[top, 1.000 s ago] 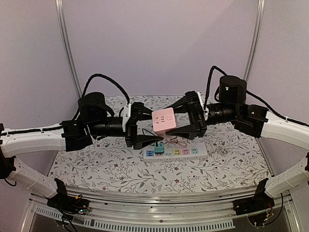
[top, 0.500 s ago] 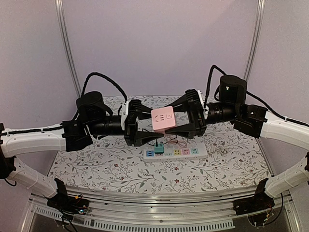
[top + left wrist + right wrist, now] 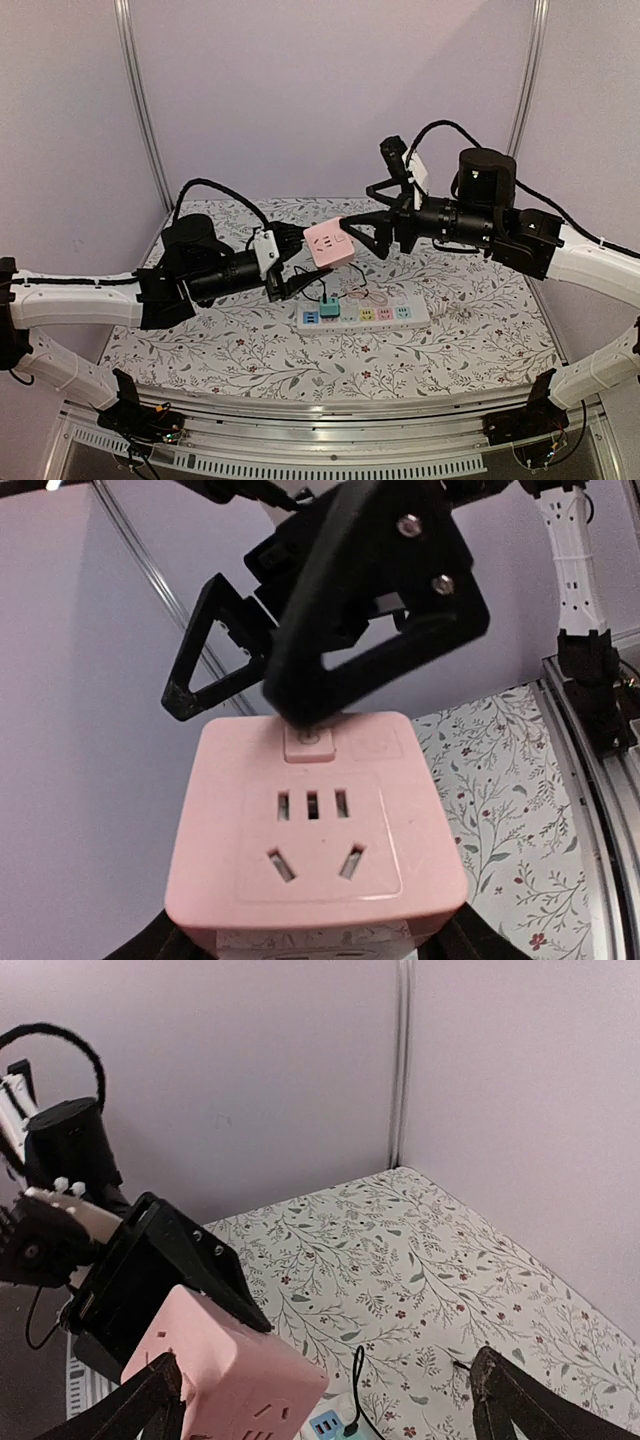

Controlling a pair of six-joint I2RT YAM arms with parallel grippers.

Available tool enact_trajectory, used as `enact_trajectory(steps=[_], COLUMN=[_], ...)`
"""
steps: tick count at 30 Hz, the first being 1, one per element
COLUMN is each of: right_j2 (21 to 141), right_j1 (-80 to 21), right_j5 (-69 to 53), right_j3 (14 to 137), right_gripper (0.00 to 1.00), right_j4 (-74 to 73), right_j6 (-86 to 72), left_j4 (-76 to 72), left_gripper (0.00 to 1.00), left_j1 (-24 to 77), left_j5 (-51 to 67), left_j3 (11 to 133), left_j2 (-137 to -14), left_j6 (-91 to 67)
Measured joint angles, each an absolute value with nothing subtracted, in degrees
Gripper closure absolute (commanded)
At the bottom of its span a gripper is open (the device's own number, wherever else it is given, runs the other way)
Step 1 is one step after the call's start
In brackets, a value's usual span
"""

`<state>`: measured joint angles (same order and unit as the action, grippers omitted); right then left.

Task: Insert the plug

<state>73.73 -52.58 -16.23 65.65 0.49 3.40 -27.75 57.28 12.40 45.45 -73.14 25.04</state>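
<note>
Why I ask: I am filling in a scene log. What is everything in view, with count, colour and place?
socket cube: one, pink, in the air above the strip
power strip: one, white with coloured outlets, mid-table
plug: one, teal with a black cable, seated towards the strip's left end
thin cord: one, reddish, looped just behind the strip
table: one, white floral cover
left end effector: one, black, closed on the socket cube
right end effector: one, black, open, beside the cube
</note>
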Motion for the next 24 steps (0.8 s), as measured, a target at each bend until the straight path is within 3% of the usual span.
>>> enact_trajectory(steps=[5,12,17,24], right_j2=[70.4,67.2,68.6,75.4], right_j1=[-52.1,-53.2,-54.0,-54.0], right_j5=[2.7,15.1,20.4,21.1], right_j3=[69.1,67.3,67.2,67.9], right_gripper=[0.01,0.01,0.01,0.01], right_j4=[-7.9,-11.7,-9.5,3.7], right_j6=[-18.9,-47.4,-55.1,-58.8], left_j4=[-34.9,-39.9,-37.0,-32.8], left_gripper=[1.00,1.00,1.00,1.00], left_j1=[57.1,54.4,50.8,48.5], left_j5=[7.0,8.3,9.6,6.2], left_j3=[42.3,44.0,52.2,62.9], left_j2=[-74.1,-76.4,-81.3,-84.9], left_j6=[42.3,74.6,92.5,103.6])
